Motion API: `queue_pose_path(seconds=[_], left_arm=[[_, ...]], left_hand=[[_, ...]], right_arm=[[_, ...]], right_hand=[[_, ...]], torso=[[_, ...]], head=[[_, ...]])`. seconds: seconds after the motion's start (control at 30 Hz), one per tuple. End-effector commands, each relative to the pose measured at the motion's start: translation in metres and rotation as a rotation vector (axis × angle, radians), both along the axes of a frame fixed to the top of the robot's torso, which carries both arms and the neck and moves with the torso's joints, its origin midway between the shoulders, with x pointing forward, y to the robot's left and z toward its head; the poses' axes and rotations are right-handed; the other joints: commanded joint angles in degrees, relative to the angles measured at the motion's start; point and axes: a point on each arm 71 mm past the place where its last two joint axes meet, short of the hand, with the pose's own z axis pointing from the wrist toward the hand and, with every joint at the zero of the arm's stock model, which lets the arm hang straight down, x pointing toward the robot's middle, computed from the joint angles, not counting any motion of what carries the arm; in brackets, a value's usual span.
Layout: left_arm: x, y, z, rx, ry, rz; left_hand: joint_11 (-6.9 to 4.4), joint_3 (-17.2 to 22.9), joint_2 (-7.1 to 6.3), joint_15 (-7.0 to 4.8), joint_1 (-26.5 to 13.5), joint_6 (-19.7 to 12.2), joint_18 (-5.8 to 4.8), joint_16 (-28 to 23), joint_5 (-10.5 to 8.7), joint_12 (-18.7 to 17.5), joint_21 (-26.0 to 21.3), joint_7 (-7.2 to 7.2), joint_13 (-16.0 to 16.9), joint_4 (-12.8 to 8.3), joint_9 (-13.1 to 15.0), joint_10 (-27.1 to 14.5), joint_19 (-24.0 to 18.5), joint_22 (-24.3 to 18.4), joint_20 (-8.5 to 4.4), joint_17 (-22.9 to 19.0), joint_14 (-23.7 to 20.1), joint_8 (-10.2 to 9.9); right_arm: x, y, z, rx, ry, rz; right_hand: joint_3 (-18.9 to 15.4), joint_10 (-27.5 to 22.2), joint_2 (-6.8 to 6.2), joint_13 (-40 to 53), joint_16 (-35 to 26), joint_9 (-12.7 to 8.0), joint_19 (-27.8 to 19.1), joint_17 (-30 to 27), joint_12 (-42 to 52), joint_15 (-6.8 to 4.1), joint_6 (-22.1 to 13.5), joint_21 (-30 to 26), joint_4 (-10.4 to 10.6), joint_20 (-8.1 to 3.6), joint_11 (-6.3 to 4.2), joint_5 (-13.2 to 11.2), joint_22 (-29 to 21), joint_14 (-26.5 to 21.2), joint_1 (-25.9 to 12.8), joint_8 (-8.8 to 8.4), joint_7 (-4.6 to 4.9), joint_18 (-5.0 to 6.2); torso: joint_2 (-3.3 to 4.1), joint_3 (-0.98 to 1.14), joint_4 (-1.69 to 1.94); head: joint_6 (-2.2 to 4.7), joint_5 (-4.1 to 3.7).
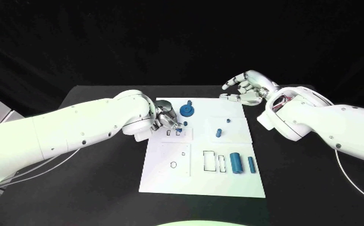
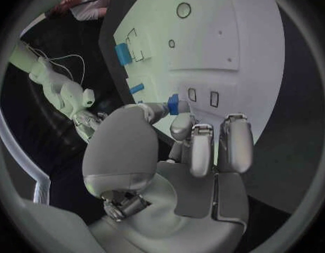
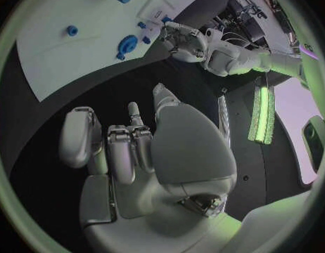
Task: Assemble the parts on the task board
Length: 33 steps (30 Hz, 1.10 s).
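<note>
Several parts: loose on the board, so I judge the assembly to be at an early stage.
Left hand: my left hand (image 1: pixel 168 116) sits over the far left part of the task board (image 1: pixel 203 186), thumb and a finger pinched on a small blue part (image 2: pixel 173 104) while my other fingers are curled beside it.
Held part: it hangs just above the pair of small rectangular slots (image 2: pixel 203 96) in the board; I judge this to be the insertion under way, not yet seated.
Right hand: my right hand (image 1: pixel 248 87) hovers off the far right corner of the board, over the black table (image 1: pixel 91 194), fingers curled inward with nothing between them.
Gear: a blue gear-like piece (image 1: pixel 188 112) lies on the board just right of my left hand, toward the far edge; whether it is seated I cannot tell.
Pegs: two small blue pegs (image 1: pixel 218 132) stand or lie near the board's middle right, close together.
Cylinders: a thick blue cylinder (image 1: pixel 236 162) and a thinner blue rod (image 1: pixel 251 165) lie side by side at the near right, just beside two outlined rectangular recesses (image 1: pixel 209 161) that look unfilled.
Left to do: by my reading, the held part must go in, then the cylinders, pegs and probably the gear want placing.
</note>
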Motion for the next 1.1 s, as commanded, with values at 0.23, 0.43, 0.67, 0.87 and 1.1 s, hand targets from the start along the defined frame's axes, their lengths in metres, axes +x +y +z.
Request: queue_pose_path(seconds=[0.23, 0.43, 0.67, 0.87, 1.1], left_arm=[[-0.001, -0.001, 0.001, 0.058, -0.155, -0.016], [-0.002, -0.001, -0.004, 0.067, -0.175, -0.011], [-0.004, 0.001, -0.011, 0.079, -0.178, 0.007], [-0.009, 0.001, -0.018, 0.076, -0.169, 0.008], [-0.011, 0.002, -0.021, 0.070, -0.168, 0.006]], left_hand=[[-0.04, 12.70, -0.31, -0.49, -0.73, 0.58, -1.06, 0.23, 0.29, 0.34, 0.43, -0.18, 0.28, -12.13, 0.14, 0.68, 0.72, 0.55, 0.08, 13.42, 5.45, 0.04], [-0.08, 13.01, -0.39, -0.51, -0.93, 0.76, -1.10, 0.18, 0.29, 0.51, 0.52, -0.21, 0.56, -12.31, 0.19, 0.94, 0.88, 0.74, 0.06, 13.34, 5.43, 0.03], [-0.11, 13.25, -0.44, -0.54, -1.14, 0.92, -1.15, 0.15, 0.32, 0.63, 0.62, -0.24, 0.73, -12.41, 0.23, 1.14, 1.03, 0.95, 0.03, 13.27, 5.42, 0.03], [-0.12, 13.32, -0.46, -0.54, -1.20, 0.96, -1.15, 0.13, 0.32, 0.70, 0.63, -0.26, 0.85, -12.45, 0.24, 1.23, 1.05, 0.97, 0.03, 13.23, 5.40, 0.02], [-0.14, 13.43, -0.47, -0.56, -1.28, 1.03, -1.15, 0.09, 0.34, 0.66, 0.63, -0.27, 0.77, -12.49, 0.26, 1.24, 1.07, 0.98, 0.02, 13.16, 5.38, 0.02]], right_arm=[[-0.001, 0.000, -0.001, -0.006, 0.004, 0.011], [-0.001, 0.000, -0.002, -0.006, 0.004, 0.011], [-0.002, 0.000, -0.002, -0.005, 0.005, 0.011], [-0.002, -0.001, -0.002, -0.006, 0.007, 0.011], [-0.002, -0.001, -0.003, -0.006, 0.009, 0.012]], right_hand=[[-0.40, 3.36, 0.22, 12.51, -0.23, 0.03, -0.29, 12.70, -0.28, 0.23, -0.16, -0.19, 0.06, 0.03, 0.39, -0.15, 0.02, 5.41, -0.44, -0.11, -0.03, 0.73], [-0.42, 3.39, 0.26, 12.54, -0.26, 0.03, -0.30, 12.63, -0.25, 0.23, -0.18, -0.21, 0.06, 0.03, 0.39, -0.11, 0.01, 5.39, -0.50, -0.11, -0.03, 0.73], [-0.42, 3.39, 0.26, 12.54, -0.26, 0.03, -0.30, 12.63, -0.25, 0.23, -0.18, -0.21, 0.06, 0.03, 0.39, -0.11, 0.01, 5.39, -0.50, -0.11, -0.03, 0.73], [-0.42, 3.39, 0.26, 12.54, -0.26, 0.03, -0.30, 12.63, -0.25, 0.23, -0.18, -0.21, 0.06, 0.03, 0.39, -0.11, 0.01, 5.39, -0.50, -0.11, -0.03, 0.73], [-0.42, 3.39, 0.26, 12.54, -0.26, 0.03, -0.30, 12.63, -0.25, 0.23, -0.18, -0.21, 0.06, 0.03, 0.39, -0.11, 0.01, 5.39, -0.50, -0.11, -0.03, 0.73]], torso=[[0.06, -0.01, -0.21], [0.08, -0.01, -0.13], [0.09, -0.02, -0.18], [0.07, -0.02, -0.13], [0.06, 0.01, -0.19]], head=[[-0.18, 0.32], [-0.21, 0.26], [-0.29, 0.19], [-0.42, 0.03], [-0.44, 0.05]])
